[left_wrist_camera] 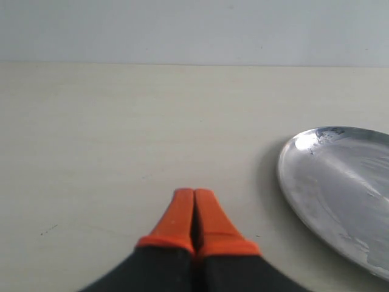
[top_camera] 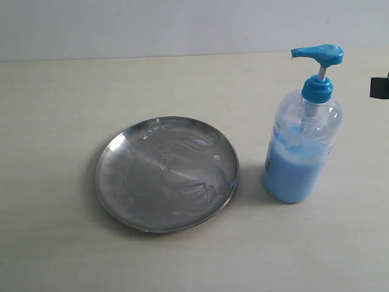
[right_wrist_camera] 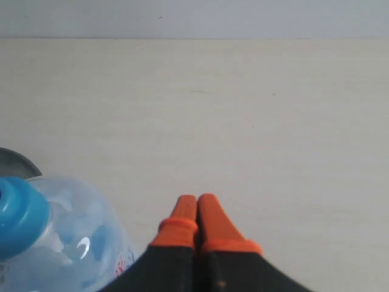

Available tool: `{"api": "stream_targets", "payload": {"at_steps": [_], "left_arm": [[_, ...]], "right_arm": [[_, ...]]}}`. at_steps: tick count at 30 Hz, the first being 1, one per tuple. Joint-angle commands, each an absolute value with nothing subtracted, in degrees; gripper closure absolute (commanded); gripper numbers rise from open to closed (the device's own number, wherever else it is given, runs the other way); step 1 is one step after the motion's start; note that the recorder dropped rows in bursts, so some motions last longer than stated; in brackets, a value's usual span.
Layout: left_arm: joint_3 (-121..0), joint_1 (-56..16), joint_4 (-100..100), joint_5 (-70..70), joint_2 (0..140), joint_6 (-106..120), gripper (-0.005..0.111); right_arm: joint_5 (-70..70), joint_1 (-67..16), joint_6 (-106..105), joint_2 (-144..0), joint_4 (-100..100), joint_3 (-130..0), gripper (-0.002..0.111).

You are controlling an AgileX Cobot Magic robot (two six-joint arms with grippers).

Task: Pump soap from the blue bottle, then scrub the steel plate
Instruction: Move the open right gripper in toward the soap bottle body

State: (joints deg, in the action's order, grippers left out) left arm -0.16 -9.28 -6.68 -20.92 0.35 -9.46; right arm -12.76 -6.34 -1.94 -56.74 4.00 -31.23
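The steel plate [top_camera: 166, 173] lies on the pale table, streaked with greyish-white smears. To its right stands the blue bottle [top_camera: 302, 146], upright, its pump head [top_camera: 318, 55] pointing left and light blue soap filling its lower half. A dark bit of the right arm [top_camera: 380, 87] shows at the exterior view's right edge. My right gripper [right_wrist_camera: 197, 198] is shut and empty, beside the blue bottle [right_wrist_camera: 55, 237]. My left gripper [left_wrist_camera: 193, 193] is shut and empty over bare table, with the steel plate [left_wrist_camera: 340, 194] off to one side.
The pale tabletop [top_camera: 73, 91] runs back to a light wall [top_camera: 152, 24]. Nothing else stands on it.
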Motion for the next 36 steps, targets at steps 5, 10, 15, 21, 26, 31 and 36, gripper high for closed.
{"api": "stream_targets", "payload": {"at_steps": [5, 10, 15, 21, 26, 31, 36], "left_arm": [[0.0, -9.1, -6.9, -20.4, 0.0, -9.7, 0.107], [0.0, -9.1, -6.9, -20.4, 0.0, -9.7, 0.107], [0.0, -9.1, -6.9, -20.4, 0.0, -9.7, 0.107], [0.0, -9.1, -6.9, -20.4, 0.0, -9.7, 0.107], [0.0, -9.1, -6.9, -20.4, 0.0, -9.7, 0.107], [0.0, -9.1, -6.9, -20.4, 0.0, -9.7, 0.107], [0.0, -9.1, -6.9, -20.4, 0.0, -9.7, 0.107]], "right_arm": [[-2.8, -10.4, -2.4, -56.8, 4.0, -24.4, 0.108], [5.6, -10.7, -2.3, -56.8, 6.4, -18.5, 0.108], [13.5, -10.7, -2.4, -56.8, 8.0, -13.2, 0.108], [22.4, -10.7, -2.5, -56.8, 8.0, -6.9, 0.108], [30.4, -10.7, -2.3, -56.8, 5.3, -1.5, 0.108], [34.8, -10.7, 3.1, -56.8, -1.7, 0.0, 0.108], [36.6, -10.7, 6.1, -56.8, -7.8, 0.0, 0.108]]}}
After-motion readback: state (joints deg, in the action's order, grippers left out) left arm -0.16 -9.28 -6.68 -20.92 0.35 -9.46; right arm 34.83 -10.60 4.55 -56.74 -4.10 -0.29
